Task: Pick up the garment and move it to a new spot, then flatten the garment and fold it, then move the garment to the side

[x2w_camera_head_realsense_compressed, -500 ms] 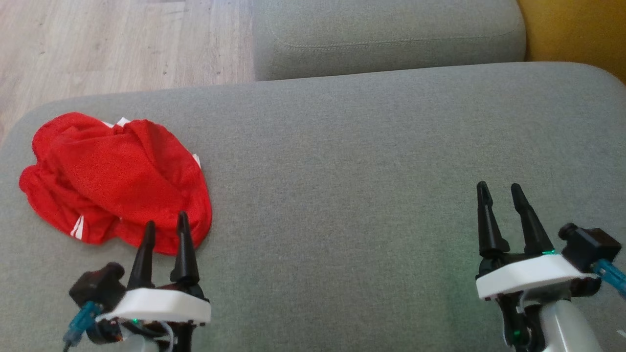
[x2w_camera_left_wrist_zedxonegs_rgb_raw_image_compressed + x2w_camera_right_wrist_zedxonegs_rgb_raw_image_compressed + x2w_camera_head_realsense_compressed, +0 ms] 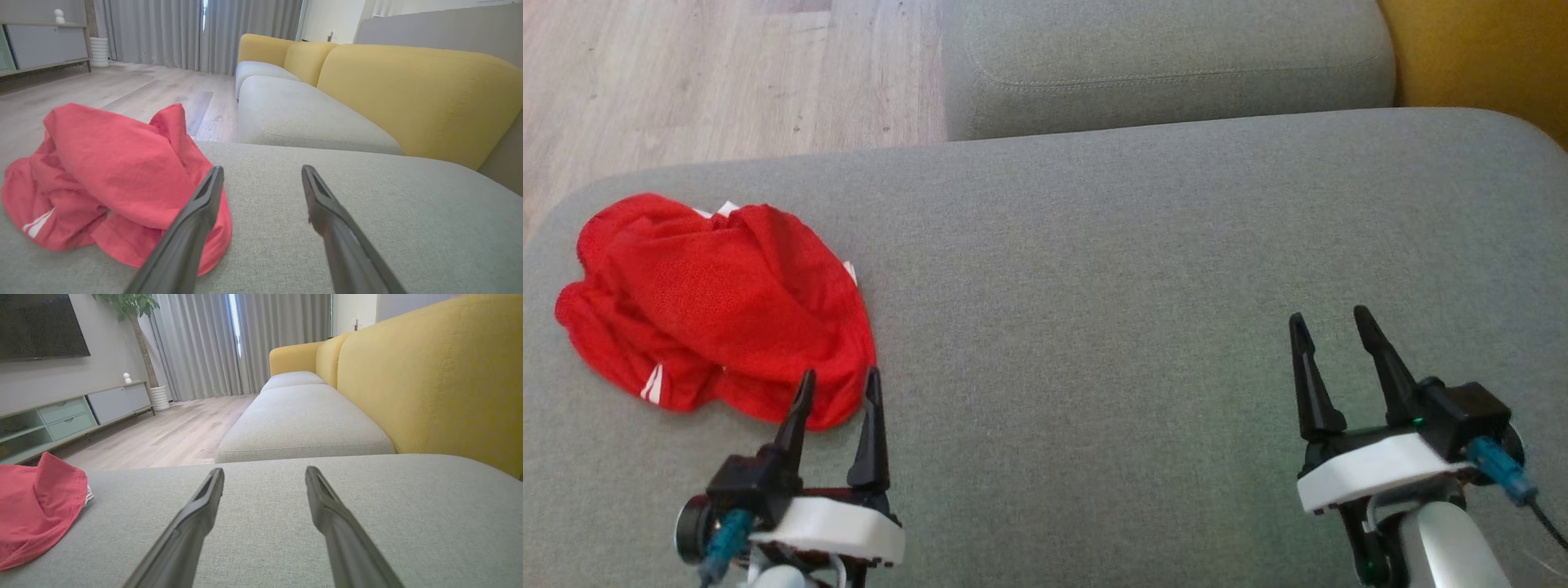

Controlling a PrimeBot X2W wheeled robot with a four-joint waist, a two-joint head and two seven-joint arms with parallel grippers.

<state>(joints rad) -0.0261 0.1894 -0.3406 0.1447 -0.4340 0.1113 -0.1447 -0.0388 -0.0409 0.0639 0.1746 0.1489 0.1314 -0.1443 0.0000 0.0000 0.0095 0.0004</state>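
My left pincer (image 2: 840,371) has slid over to the right since a moment ago and turned a little at the wrist, and my right pincer (image 2: 1327,314) has drifted in to the left, so the two are closer together now. Both are released, fingers spread wide with nothing between them. The garment (image 2: 711,302) has not budged: a red crumpled heap with white stripes (image 2: 651,382) showing at its near left hem, lying on the left part of the grey cushion (image 2: 1094,286), close to that cushion's left edge. My left pincer sits right at the heap's near right corner. From the head view one fingertip stands in front of the red hem and the other just off it over bare grey fabric. The left wrist view has the same finger crossing the red cloth low down, and I cannot tell whether it touches. My right pincer hangs over bare cushion, well apart from the garment, which shows at the far left of its wrist view. Beyond the cushion lie a second cushion (image 2: 1160,65), the wooden floor (image 2: 686,73) to its left and the yellow backrest (image 2: 1478,49) to its right.
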